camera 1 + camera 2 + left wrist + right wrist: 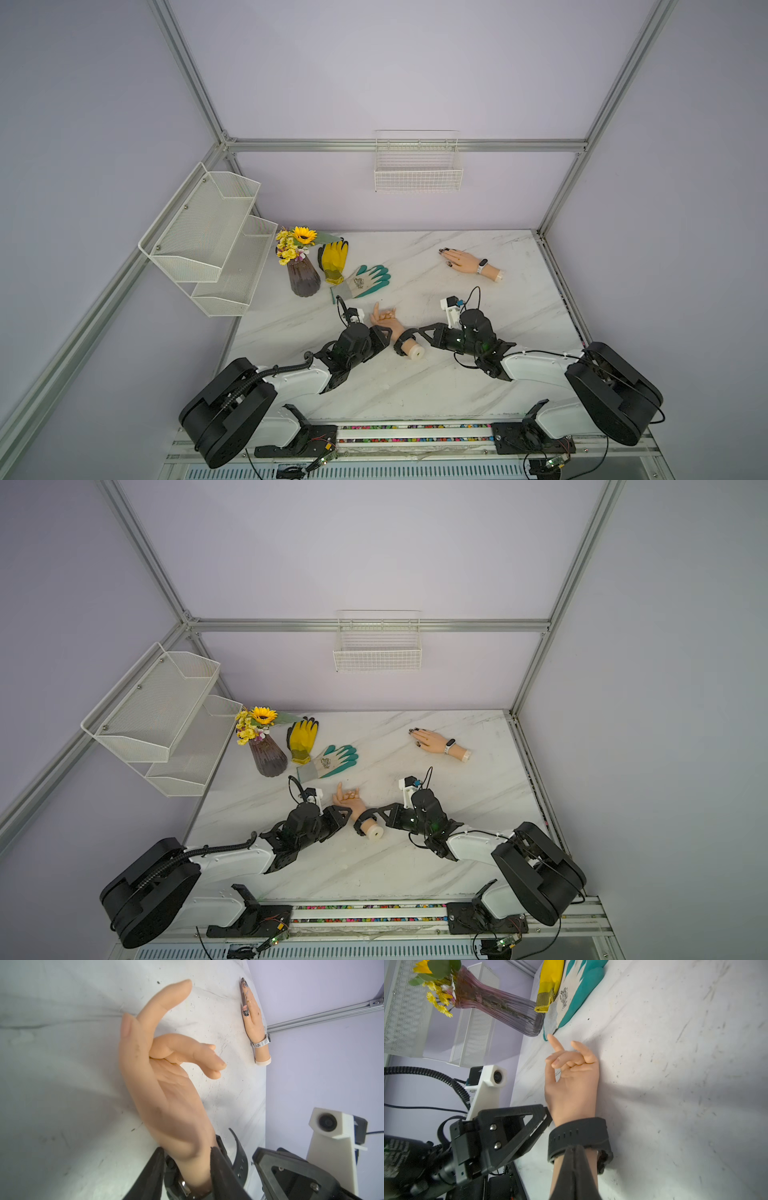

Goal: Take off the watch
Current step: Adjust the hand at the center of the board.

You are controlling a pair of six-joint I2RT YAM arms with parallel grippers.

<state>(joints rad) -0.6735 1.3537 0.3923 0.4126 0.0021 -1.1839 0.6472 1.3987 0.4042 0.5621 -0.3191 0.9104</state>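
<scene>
A flesh-coloured mannequin hand (pixel 384 318) lies palm-up near the table's middle, with a black watch (pixel 402 343) round its wrist. My left gripper (pixel 390 332) reaches in from the left. In the left wrist view its jaws (pixel 187 1159) straddle the wrist without pressing it, just above the watch buckle (pixel 182 1184). A loose strap end (pixel 239 1151) curls away from the wrist. My right gripper (pixel 419 330) comes from the right, shut. In the right wrist view its tips (pixel 575 1147) meet at the edge of the watch strap (pixel 577 1132). Whether they pinch it is unclear.
A second mannequin hand (pixel 463 261) with a white watch (pixel 482 266) lies at the back right. A yellow glove (pixel 333 257), a teal glove (pixel 370 280) and a vase of flowers (pixel 303 276) sit back left. Mesh shelves (pixel 212 232) and a wire basket (pixel 417 170) hang on the walls.
</scene>
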